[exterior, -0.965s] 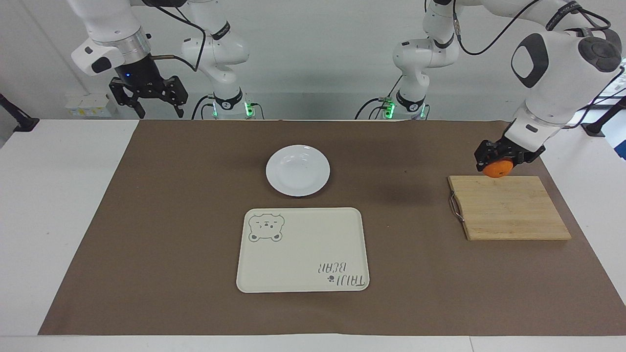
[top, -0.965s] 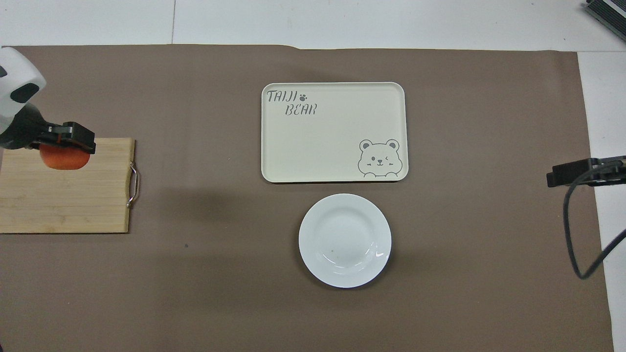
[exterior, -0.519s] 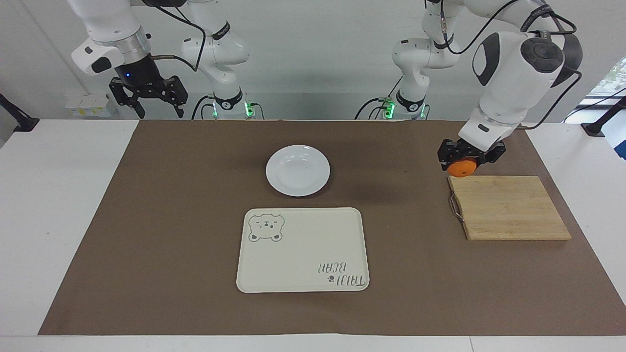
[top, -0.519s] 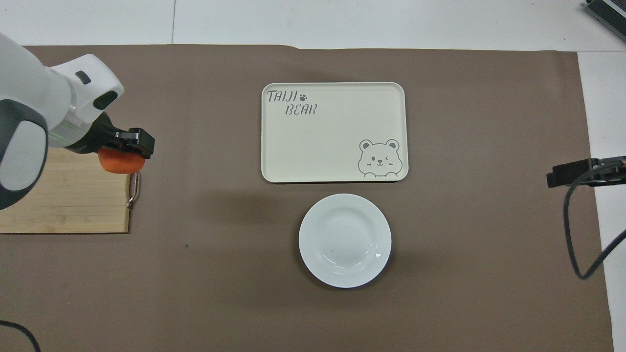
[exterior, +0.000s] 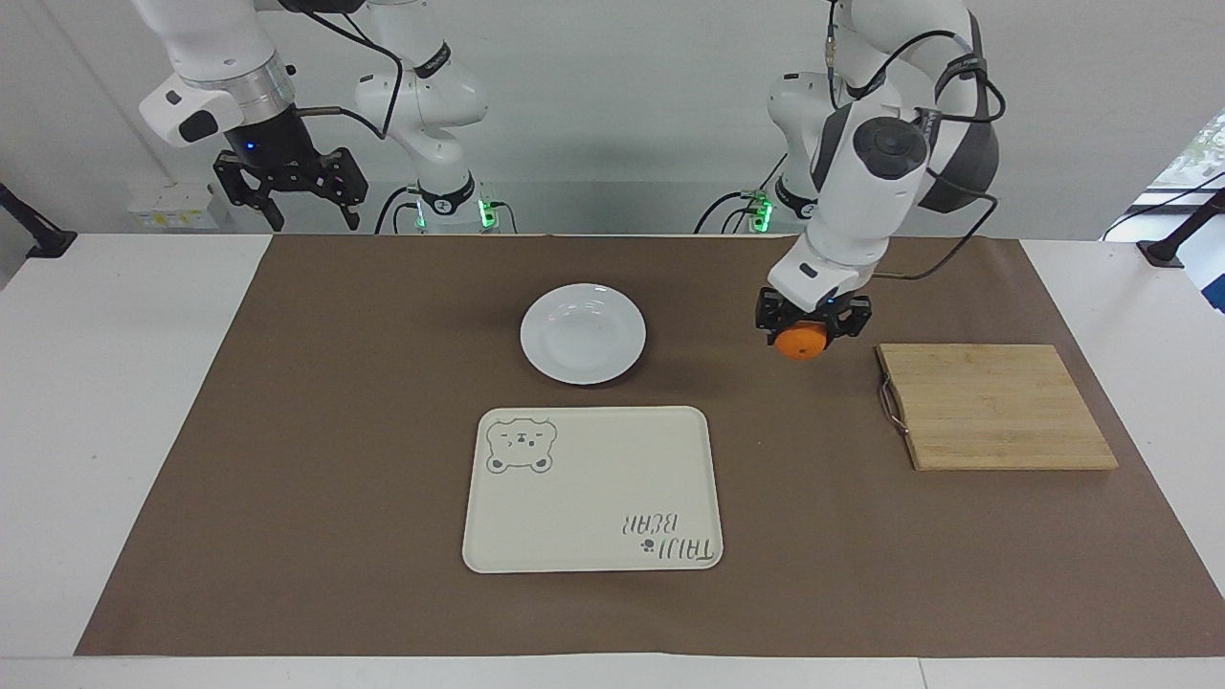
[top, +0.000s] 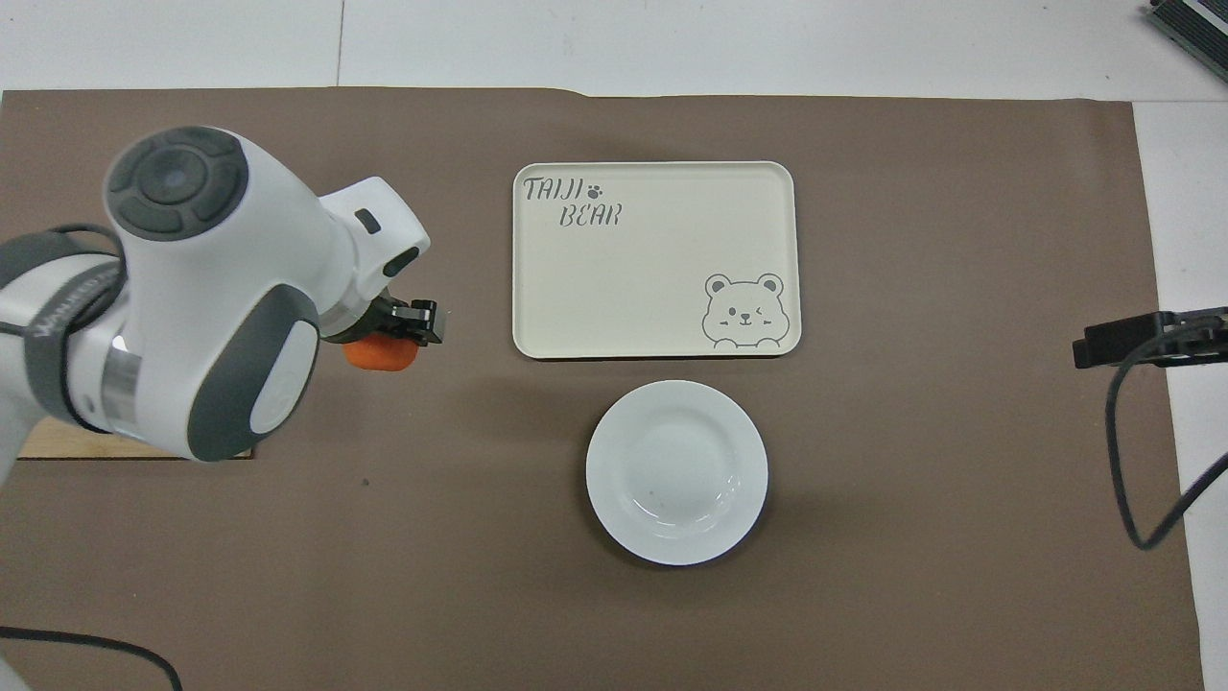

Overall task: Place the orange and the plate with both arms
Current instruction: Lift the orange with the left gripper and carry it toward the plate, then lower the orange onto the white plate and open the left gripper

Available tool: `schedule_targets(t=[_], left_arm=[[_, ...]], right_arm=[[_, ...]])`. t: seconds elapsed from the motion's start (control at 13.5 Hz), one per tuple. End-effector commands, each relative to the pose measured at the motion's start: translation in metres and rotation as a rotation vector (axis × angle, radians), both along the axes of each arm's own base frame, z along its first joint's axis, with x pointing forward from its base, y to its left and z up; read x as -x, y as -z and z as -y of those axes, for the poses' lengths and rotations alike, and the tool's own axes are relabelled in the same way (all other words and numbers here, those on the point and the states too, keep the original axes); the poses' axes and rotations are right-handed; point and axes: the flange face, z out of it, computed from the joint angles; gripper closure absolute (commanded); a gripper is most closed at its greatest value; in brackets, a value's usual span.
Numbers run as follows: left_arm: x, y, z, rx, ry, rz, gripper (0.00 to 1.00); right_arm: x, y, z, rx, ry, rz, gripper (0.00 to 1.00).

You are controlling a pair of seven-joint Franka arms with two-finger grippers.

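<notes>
My left gripper [exterior: 804, 335] is shut on the orange [exterior: 801, 343] and holds it in the air over the brown mat, between the wooden board and the plate; the orange also shows in the overhead view [top: 379, 354] under the left gripper [top: 389, 338]. The white plate [exterior: 583, 333] lies on the mat near the table's middle, on the robots' side of the cream tray, and shows in the overhead view [top: 676, 470]. My right gripper [exterior: 292, 196] is open and waits high over the table edge at the right arm's end; only its tip [top: 1142, 338] shows overhead.
A cream bear tray [exterior: 593, 488] lies farther from the robots than the plate, also seen overhead [top: 655, 257]. A wooden cutting board [exterior: 995, 406] with a metal handle lies toward the left arm's end. A brown mat [exterior: 364, 402] covers the table.
The left arm has carried the orange off the cutting board and toward the table's middle. The right arm has not moved.
</notes>
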Motion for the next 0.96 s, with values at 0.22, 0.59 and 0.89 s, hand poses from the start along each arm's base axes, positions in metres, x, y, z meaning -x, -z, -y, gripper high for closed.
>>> schedule_targets(t=[0.22,0.59,0.89], left_arm=[[0.066,0.062,0.083,0.014,-0.024,0.043,1.0],[0.108,0.093,0.156,0.061,-0.08,0.084,1.0],[0.125,0.109,0.195,0.131,-0.134,0.109,1.0]], right_arm=[[0.008,0.0,0.005,-0.015,-0.015,0.0,0.0],[0.008,0.0,0.005,-0.015,-0.015,0.0,0.0],[0.007,0.001,0.005,-0.015,-0.015,-0.001,0.0]])
